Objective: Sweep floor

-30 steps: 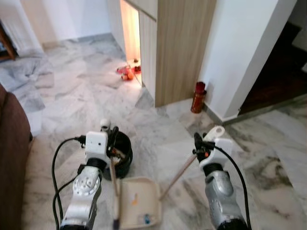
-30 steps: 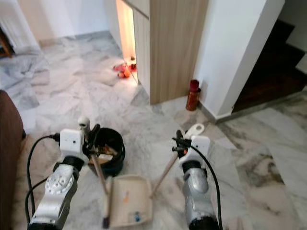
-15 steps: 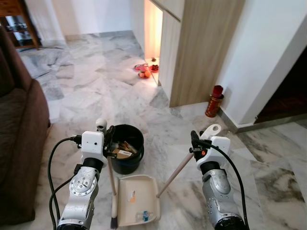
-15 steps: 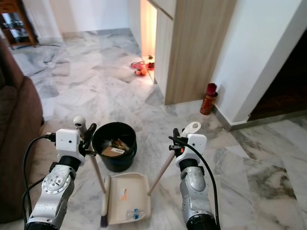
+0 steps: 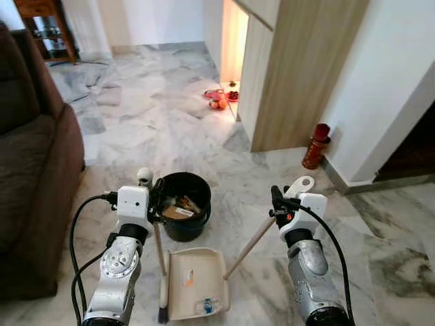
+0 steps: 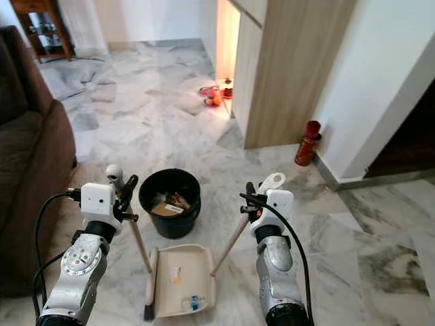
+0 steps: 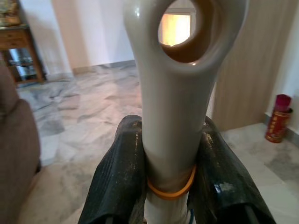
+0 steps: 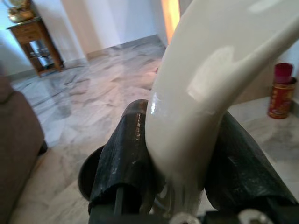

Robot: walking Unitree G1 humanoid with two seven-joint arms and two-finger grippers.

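Observation:
My left gripper (image 5: 155,197) is shut on the cream broom handle (image 5: 159,248); the broom's dark bristles (image 5: 163,314) rest on the marble floor. In the left wrist view, black fingers (image 7: 119,182) clamp the handle (image 7: 170,116) below its hanging hole. A beige dustpan (image 5: 178,288) lies flat between my arms, holding an orange scrap and a small blue-white piece. Its long handle (image 5: 253,242) slants up into my right gripper (image 5: 277,203), which is shut on it. The right wrist view has fingers (image 8: 126,154) pressed against that handle (image 8: 196,107).
A black bin (image 5: 180,232) with paper rubbish stands just beyond the dustpan. A brown sofa (image 5: 34,176) borders the left. Ahead right are a wooden cabinet (image 5: 299,68), a red canister (image 5: 316,145) by the white wall, and red-orange items (image 5: 219,100) on the floor.
The whole picture has shifted, so the camera moved: the sofa and far room show more, and the bin sits further ahead. Both grippers keep their hold on the handles.

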